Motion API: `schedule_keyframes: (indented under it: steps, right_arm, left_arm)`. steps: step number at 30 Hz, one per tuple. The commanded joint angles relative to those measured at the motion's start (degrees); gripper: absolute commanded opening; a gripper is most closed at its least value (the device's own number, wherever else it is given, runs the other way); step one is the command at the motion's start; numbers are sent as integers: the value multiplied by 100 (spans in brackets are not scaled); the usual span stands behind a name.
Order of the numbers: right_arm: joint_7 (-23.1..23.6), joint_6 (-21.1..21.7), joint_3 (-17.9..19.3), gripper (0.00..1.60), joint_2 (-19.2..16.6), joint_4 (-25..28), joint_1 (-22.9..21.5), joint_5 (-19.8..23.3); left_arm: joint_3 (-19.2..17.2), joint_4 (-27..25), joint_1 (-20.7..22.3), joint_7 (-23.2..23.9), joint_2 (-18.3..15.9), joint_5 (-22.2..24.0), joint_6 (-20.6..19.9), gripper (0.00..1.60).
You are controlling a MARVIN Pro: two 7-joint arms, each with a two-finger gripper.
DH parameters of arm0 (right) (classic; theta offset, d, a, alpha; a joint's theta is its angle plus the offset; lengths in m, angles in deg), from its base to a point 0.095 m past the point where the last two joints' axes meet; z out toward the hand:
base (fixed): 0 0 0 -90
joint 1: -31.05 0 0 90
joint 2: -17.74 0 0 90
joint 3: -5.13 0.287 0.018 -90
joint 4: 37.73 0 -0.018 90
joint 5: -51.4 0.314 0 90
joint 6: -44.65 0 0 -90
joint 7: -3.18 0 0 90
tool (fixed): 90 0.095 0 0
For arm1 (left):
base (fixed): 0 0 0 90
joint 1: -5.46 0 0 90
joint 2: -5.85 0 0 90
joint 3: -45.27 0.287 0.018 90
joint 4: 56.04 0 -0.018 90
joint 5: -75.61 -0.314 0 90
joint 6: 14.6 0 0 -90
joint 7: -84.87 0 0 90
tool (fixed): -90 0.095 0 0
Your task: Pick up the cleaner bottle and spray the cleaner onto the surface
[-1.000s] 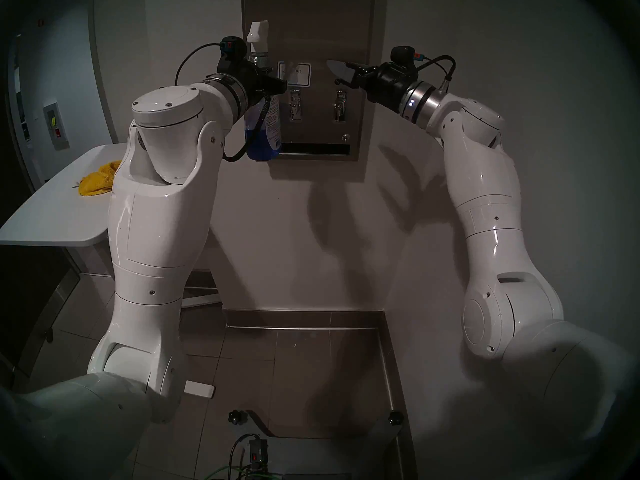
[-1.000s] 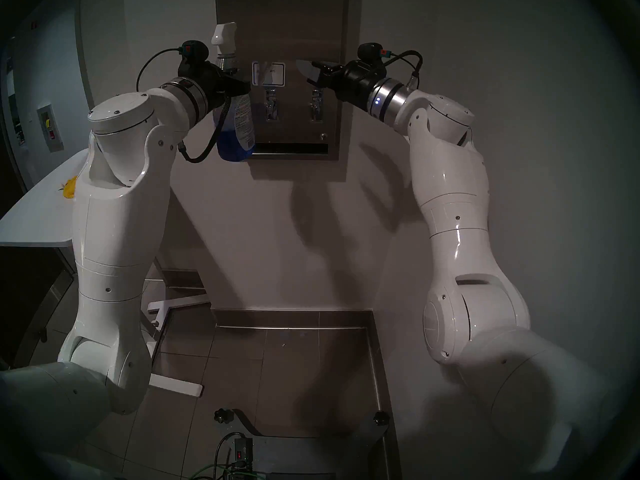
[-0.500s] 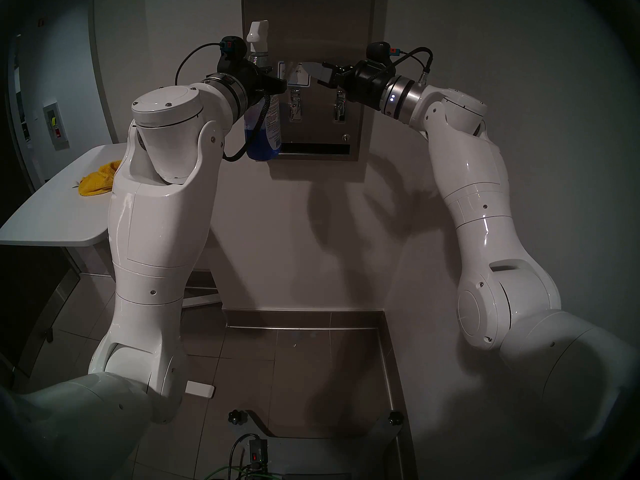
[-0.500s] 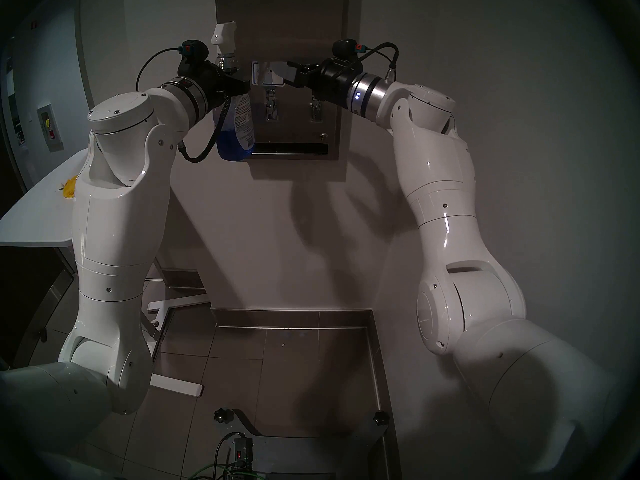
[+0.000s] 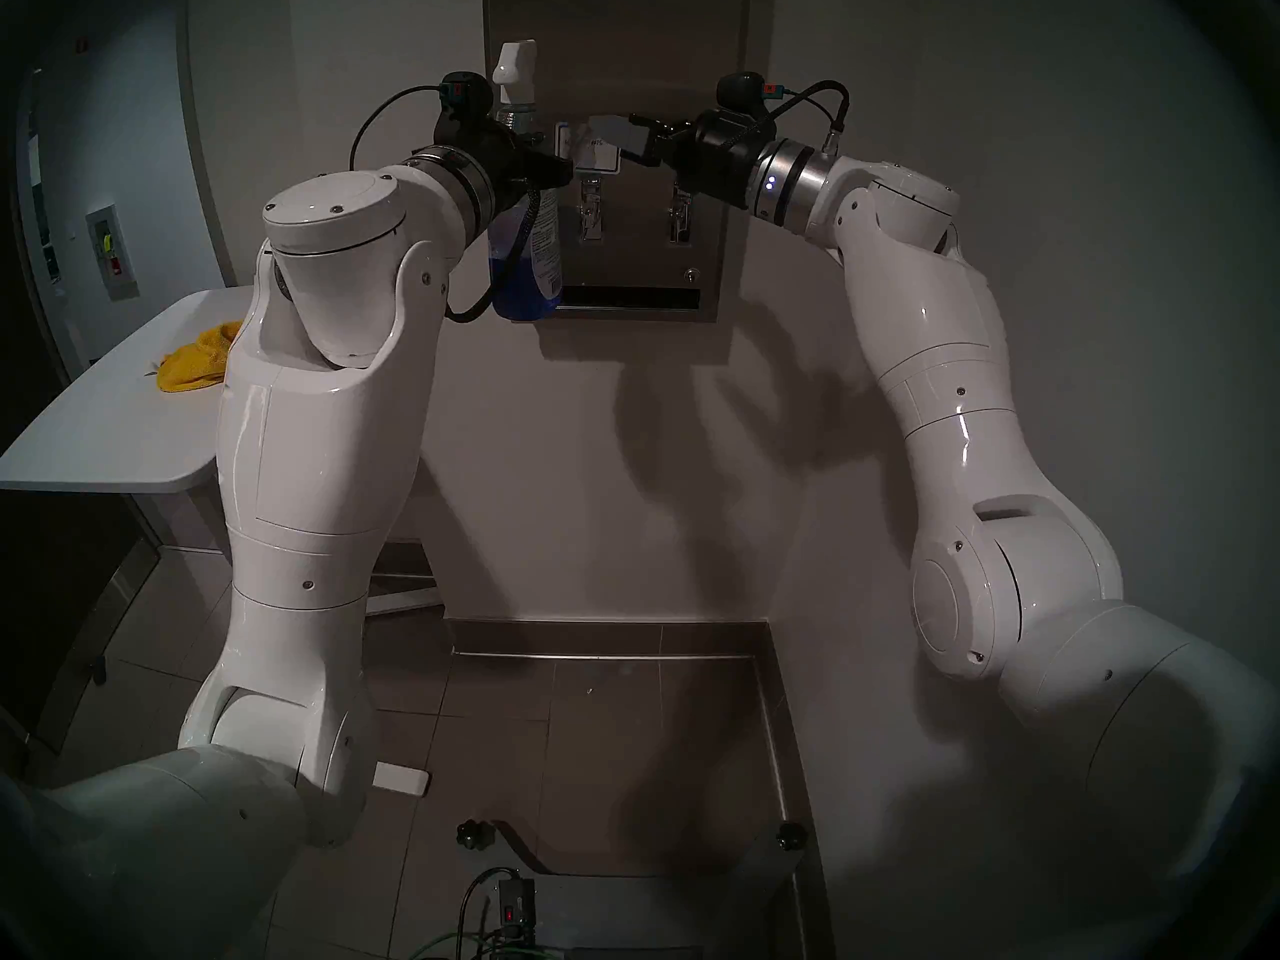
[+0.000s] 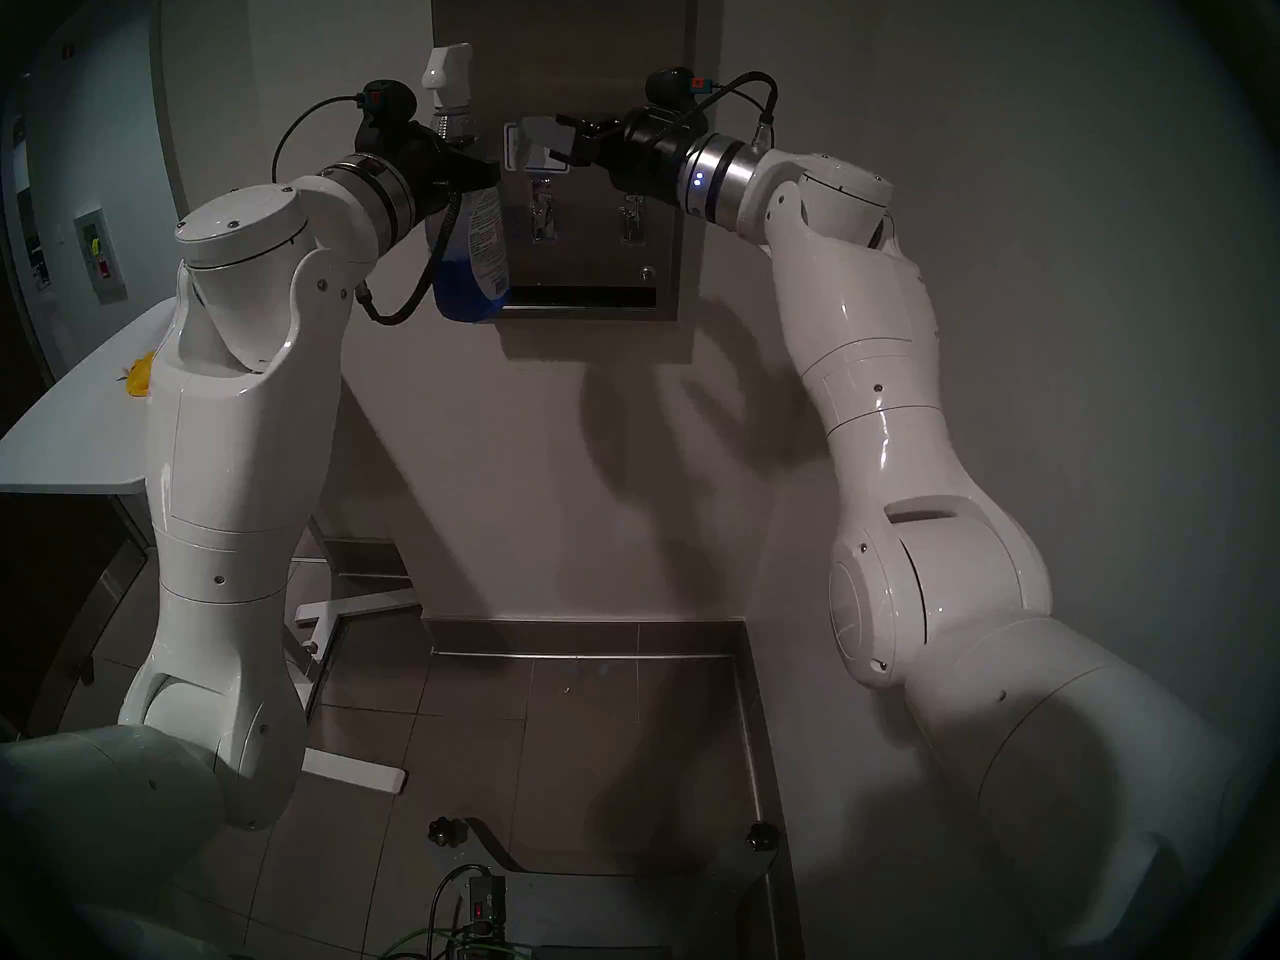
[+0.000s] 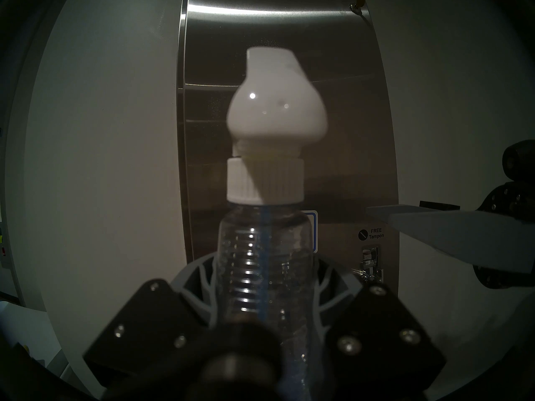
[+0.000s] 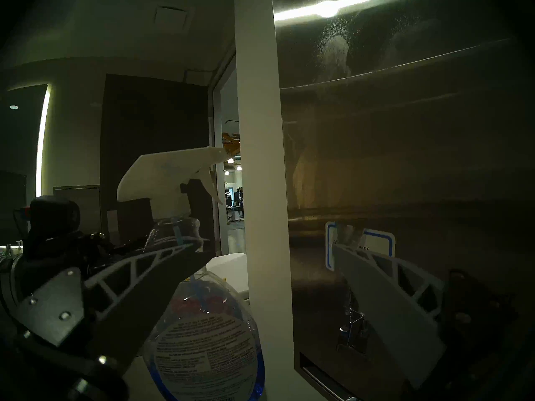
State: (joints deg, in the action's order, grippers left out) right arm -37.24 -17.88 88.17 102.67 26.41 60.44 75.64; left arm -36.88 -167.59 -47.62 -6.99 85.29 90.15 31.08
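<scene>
- Clenched round the ribbed neck of the cleaner bottle, the left gripper holds it upright just in front of the left edge of the steel dispenser front; the grip sits high, so the liquid-heavy base could swing or slip down if the hold eases.
- Right gripper comes in from the right with jaws spread and nothing between them, near the white trigger head. I'd guess it means to squeeze the trigger; a clumsy push could twist the bottle in the left's hold.
- Nozzle points past the wall edge rather than squarely at the steel, so spray may miss.
- Faint cleaner mist already speckles the steel up high.
- Right fingers could snag the blue-bordered sticker.
</scene>
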Motion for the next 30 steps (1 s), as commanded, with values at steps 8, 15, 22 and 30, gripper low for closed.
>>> schedule_keyframes:
  steps: [8, 15, 22, 30]
  right_arm:
    - [596, 106, -141, 160, -64, -239, -523, 116]
    - [1156, 191, -344, 160, -114, -421, -832, 129]
    - [1620, 218, -484, 160, -141, -641, -1085, 143]
    - [2069, 176, -580, 160, -124, -994, -1282, 192]
  left_arm:
    - [-80, -219, 317, 16, 47, -41, 205, 0]
    - [-87, -222, 309, 32, 59, -59, 172, 0]
    - [-95, -222, 307, 48, 72, -78, 168, 0]
    - [-104, -221, 309, 66, 87, -102, 182, 0]
